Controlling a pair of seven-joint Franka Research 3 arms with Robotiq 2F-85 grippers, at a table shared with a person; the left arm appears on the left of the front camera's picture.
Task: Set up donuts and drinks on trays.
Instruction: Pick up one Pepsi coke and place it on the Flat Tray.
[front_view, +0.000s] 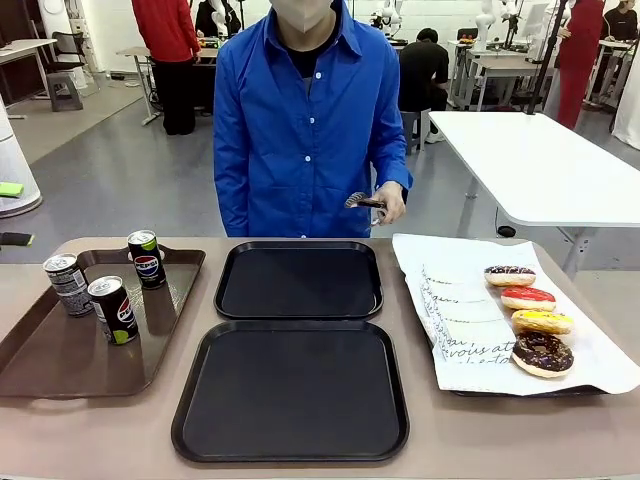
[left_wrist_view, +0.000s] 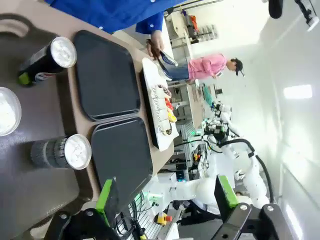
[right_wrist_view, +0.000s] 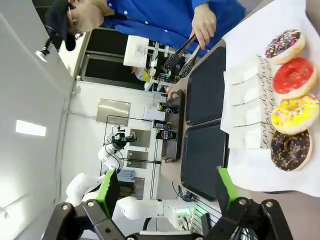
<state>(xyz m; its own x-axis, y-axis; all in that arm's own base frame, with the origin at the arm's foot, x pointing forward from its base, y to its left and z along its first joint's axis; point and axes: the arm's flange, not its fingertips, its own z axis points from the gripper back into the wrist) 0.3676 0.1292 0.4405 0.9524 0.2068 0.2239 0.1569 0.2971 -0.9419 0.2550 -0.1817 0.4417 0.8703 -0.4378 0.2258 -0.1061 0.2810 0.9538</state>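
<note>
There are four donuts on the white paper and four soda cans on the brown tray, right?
Almost. The brown tray holds three cans, not four; the front view shows them standing there. The rest is right: four donuts lie on the white paper.

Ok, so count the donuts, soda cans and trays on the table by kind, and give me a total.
Donuts: 4
Soda cans: 3
Black trays: 3
Brown tray: 1
Total: 11
</note>
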